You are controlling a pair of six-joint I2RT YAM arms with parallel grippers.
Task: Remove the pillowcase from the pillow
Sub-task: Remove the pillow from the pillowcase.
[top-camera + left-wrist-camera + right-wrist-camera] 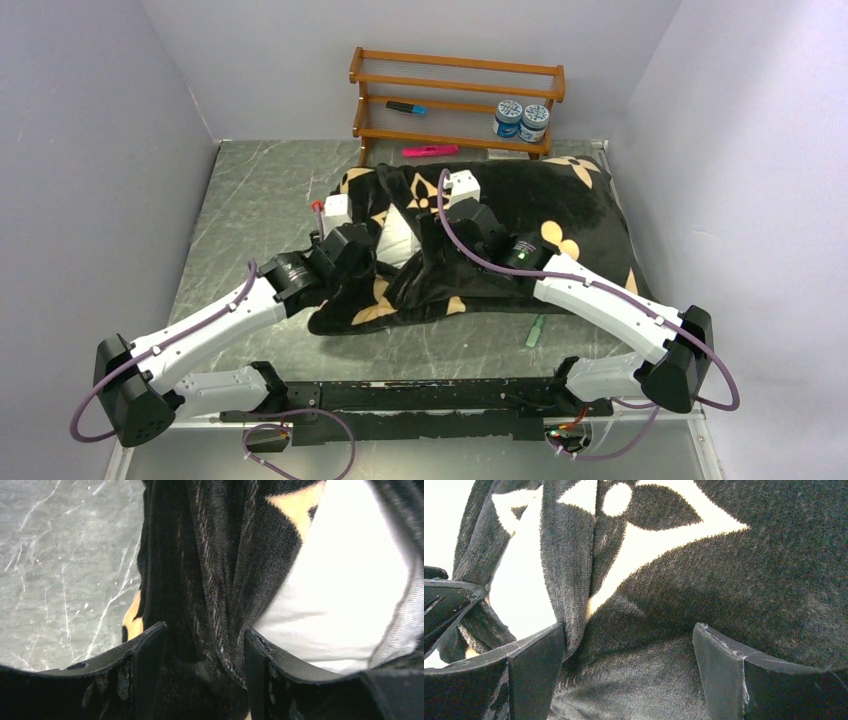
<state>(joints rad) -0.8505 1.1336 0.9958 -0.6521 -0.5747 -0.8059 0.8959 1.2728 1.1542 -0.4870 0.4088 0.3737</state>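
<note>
At the near edge of the grey marbled worktop point(260, 200) my two arms are bolted, and both reach forward to meet over its middle. A small green object point(535, 330) lies near that edge, right of centre.

My left pincer point(200, 640) is the nearer of the two. Its fingers stand half-narrowed on either side of an upright ridge of the black plush pillowcase with cream flower and star motifs point(520, 200). The ridge fills the gap, but I cannot tell whether it is pinched.

Just beyond, to the right, my right pincer point(629, 640) stands wide, holding nothing, pressed down onto the same cover with plush bulging between its fingers.

Between the two pincers a patch of the plump white fabric pillow point(400, 238) shows through the cover's rumpled mouth.

The covered pillow lies across the middle and right of the worktop. Its long axis runs from near-left to far-right, with the mouth at the left end, at my left pincer. I judge the cover must slide along that axis, so my left arm is better placed for the mouth and my right for the body.

Farthest off, at the far edge, stands a low wooden rack point(455, 95) holding two blue-labelled jars point(521, 120) and a blue marker point(405, 107), with a pink marker point(430, 151) at its foot.
</note>
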